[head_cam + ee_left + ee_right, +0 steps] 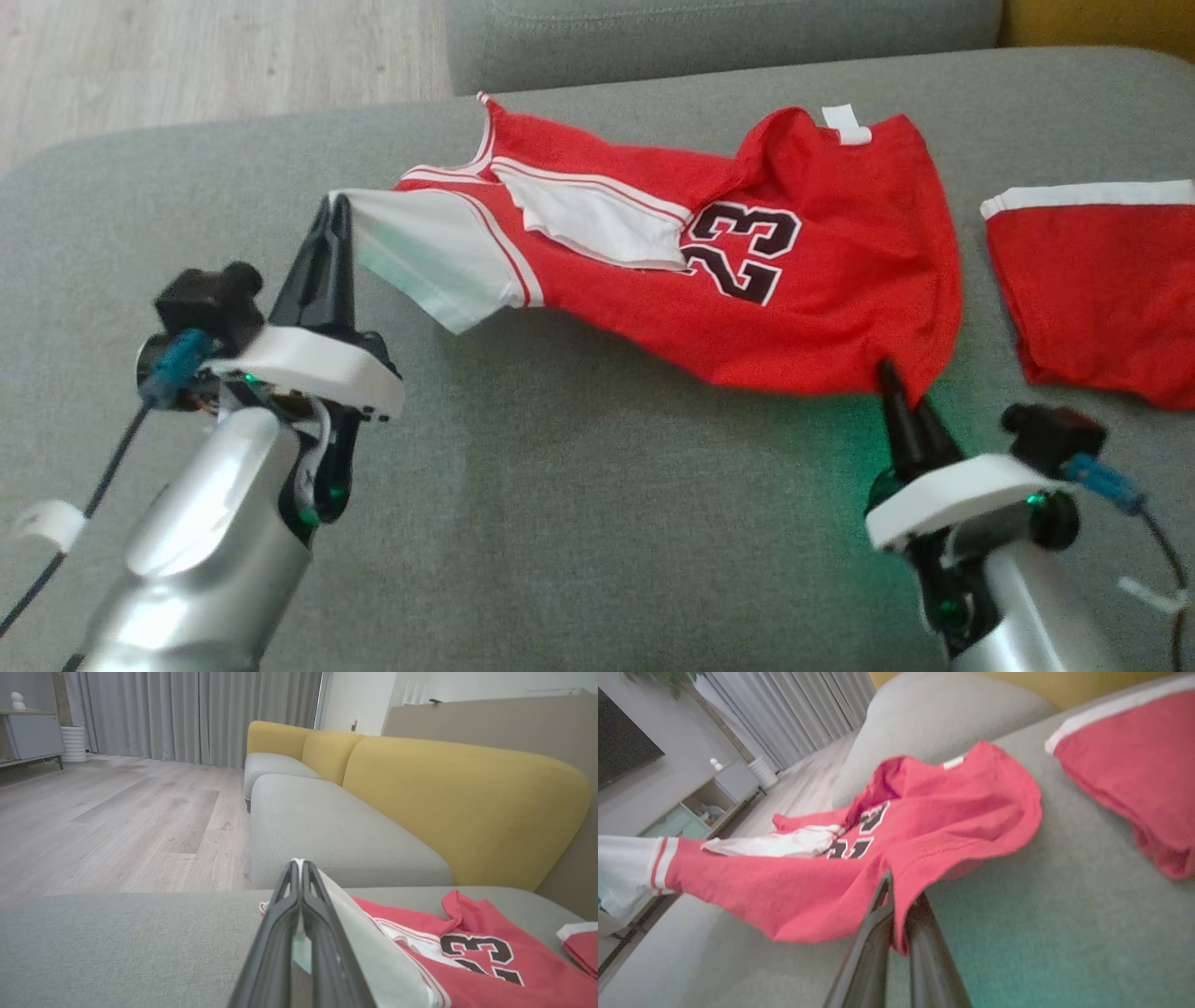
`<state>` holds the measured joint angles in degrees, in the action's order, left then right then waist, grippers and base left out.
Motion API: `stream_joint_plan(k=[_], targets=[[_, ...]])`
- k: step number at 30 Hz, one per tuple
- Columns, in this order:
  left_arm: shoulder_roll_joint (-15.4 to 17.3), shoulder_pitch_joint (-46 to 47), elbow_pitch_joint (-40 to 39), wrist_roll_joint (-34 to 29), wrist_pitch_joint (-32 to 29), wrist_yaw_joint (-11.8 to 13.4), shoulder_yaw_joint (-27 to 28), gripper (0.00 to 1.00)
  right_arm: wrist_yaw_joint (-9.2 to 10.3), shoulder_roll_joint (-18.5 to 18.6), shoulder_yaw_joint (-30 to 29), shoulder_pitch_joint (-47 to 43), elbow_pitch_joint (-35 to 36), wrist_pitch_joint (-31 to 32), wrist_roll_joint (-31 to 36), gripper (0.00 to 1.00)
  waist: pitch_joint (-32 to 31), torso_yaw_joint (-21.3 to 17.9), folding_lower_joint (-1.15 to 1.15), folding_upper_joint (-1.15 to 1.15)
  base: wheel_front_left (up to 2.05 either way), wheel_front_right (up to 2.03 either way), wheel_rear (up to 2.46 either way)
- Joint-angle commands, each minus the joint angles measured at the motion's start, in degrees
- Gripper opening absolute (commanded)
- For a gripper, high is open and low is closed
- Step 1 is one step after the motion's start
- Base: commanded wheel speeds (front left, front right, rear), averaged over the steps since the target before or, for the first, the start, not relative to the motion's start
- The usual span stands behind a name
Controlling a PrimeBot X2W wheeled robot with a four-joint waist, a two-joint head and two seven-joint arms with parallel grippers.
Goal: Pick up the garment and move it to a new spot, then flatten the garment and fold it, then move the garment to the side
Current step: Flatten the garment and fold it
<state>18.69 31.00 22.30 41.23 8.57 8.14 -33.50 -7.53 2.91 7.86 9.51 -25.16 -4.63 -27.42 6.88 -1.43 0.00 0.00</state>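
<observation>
The garment [803,280] is a red jersey with white sleeves and a black "23", stretched across the grey sofa seat [579,523]. My left gripper [338,207] is shut on the white sleeve edge at the left, holding it raised; its wrist view shows the fingers [300,877] pinching white cloth, with the garment [490,970] trailing to the right. My right gripper [887,373] is shut on the jersey's red lower edge at the right. In the right wrist view the garment [924,830] drapes over the closed fingers [885,896].
A second red piece with a white band [1102,289] lies at the right edge of the seat, also in the right wrist view [1134,765]. Wooden floor [187,65] lies beyond the seat's far left. A yellow sofa back [458,802] stands behind.
</observation>
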Motion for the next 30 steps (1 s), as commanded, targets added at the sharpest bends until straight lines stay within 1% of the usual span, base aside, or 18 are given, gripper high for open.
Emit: stream_joint_plan(k=[1, 2, 3, 8, 11, 15, 18, 21, 24, 30], targets=[[2.2, 2.0, -2.6, 1.2, 0.4, 0.2, 3.7, 0.00, 0.04, 0.0, 0.0, 2.2, 4.5, -0.7, 0.0, 0.00, -0.9, 0.1, 0.00, 0.00, 0.00, 0.00, 0.00], [2.1, 2.0, -3.2, 2.1, 0.4, 0.1, 4.4, 0.00, 0.04, 0.0, -0.6, 2.6, 6.1, -0.4, 0.2, 0.00, -1.3, 0.2, 0.00, 0.00, 0.00, 0.00, 0.00], [2.1, 2.0, -3.2, 2.1, 0.4, 0.1, 4.4, 0.00, 0.04, 0.0, -0.6, 2.6, 6.1, -0.4, 0.2, 0.00, -1.3, 0.2, 0.00, 0.00, 0.00, 0.00, 0.00], [1.7, 2.7, -7.2, 7.3, -0.1, -0.1, 8.7, 0.00, 0.04, 0.0, -3.8, 6.6, 14.4, 2.6, 2.8, 0.00, -3.3, 0.3, 0.00, 0.00, 0.00, 0.00, 0.00], [1.4, 4.4, -10.7, 10.1, -0.7, 0.2, 11.4, 0.00, 0.04, 0.0, -5.0, 10.9, 19.1, 5.7, 5.6, 0.00, -4.4, 0.3, 0.00, 0.00, 0.00, 0.00, 0.00], [0.7, 8.5, -16.2, 12.6, -0.5, 1.2, 14.9, 0.00, 0.04, 0.5, -6.2, 18.4, 24.0, 9.4, 8.7, 0.00, -5.9, 0.4, 0.00, 0.00, 0.00, 0.00, 0.00], [0.0, 11.3, -20.7, 13.7, 0.4, 2.9, 17.6, 0.00, 0.04, 1.8, -5.9, 23.3, 26.8, 11.8, 9.2, 0.00, -7.0, 0.5, 0.00, 0.00, 0.00, 0.00, 0.00], [-0.2, 13.1, -25.4, 13.8, 1.2, 5.0, 19.8, 0.00, 0.04, 3.1, -5.1, 26.1, 30.0, 14.2, 8.8, 0.00, -7.5, 0.5, 0.00, 0.00, 0.00, 0.00, 0.00], [-0.6, 12.8, -29.9, 14.3, 1.1, 6.7, 20.6, 0.00, 0.04, 3.5, -5.8, 25.9, 33.9, 16.1, 8.6, 0.00, -7.9, 0.9, 0.00, 0.00, 0.00, 0.00, 0.00], [-0.2, 10.0, -37.2, 15.0, 0.0, 9.5, 21.8, 0.00, 0.04, 2.5, -6.8, 22.7, 40.3, 20.0, 8.8, 0.00, -7.2, 0.8, 0.00, 0.00, 0.00, 0.00, 0.00]])
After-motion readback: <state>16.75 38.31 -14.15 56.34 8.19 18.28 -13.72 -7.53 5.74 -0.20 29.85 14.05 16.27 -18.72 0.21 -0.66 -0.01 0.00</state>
